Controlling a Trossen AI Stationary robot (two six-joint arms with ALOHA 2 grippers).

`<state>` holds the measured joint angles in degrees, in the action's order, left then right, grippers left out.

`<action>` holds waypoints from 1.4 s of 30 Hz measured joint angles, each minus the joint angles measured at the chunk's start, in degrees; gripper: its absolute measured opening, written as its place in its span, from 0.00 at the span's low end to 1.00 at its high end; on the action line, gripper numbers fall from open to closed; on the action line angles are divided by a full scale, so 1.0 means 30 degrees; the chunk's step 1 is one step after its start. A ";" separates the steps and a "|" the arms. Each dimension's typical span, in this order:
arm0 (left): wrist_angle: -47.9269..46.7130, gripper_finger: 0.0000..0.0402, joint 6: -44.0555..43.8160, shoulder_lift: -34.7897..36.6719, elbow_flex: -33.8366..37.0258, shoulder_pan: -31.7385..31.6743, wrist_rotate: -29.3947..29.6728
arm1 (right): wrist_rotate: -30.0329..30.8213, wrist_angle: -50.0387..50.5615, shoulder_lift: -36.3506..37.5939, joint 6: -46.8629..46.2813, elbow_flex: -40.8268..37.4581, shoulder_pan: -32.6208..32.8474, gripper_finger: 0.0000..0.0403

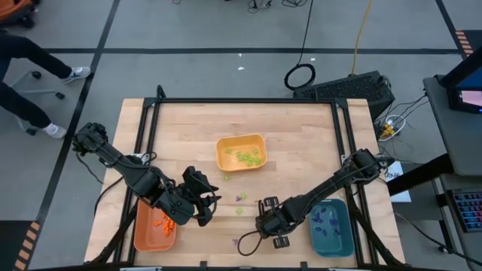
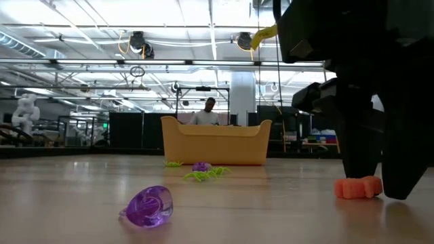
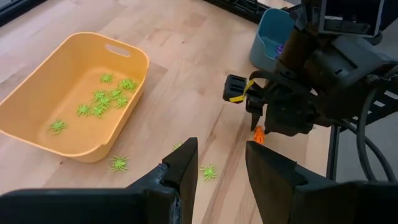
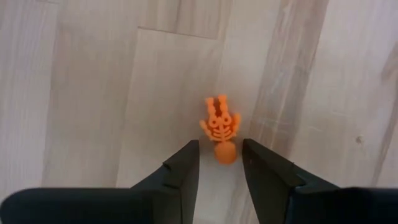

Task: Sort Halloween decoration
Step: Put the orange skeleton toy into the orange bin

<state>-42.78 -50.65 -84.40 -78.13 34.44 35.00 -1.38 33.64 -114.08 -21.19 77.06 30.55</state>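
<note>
No readable writing or brand shows. The right gripper (image 4: 221, 163), fingers parted, straddles a small orange plastic skeleton figure (image 4: 221, 129) lying on the pale wooden table (image 1: 301, 143) without clamping it. The left gripper (image 3: 221, 163), also parted and empty, hovers near the orange rectangular tray (image 1: 143, 235).

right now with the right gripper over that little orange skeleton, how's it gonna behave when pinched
The orange skeleton looks like thin moulded plastic, so it is probably light and fairly stiff. It lies flat on the table, so it is unlikely to roll. Being so small between the right gripper fingers, it may skid or twist out of the pinch.
</note>
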 joint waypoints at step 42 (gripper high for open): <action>0.0551 0.33 0.0022 -0.0007 0.0001 -0.0007 0.1359 | 0.2944 -0.2915 0.8585 -0.6156 0.0036 -0.0051 0.01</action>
<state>-41.13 -50.59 -84.42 -78.12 34.41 39.08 7.46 24.89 -88.33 -39.66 77.17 30.39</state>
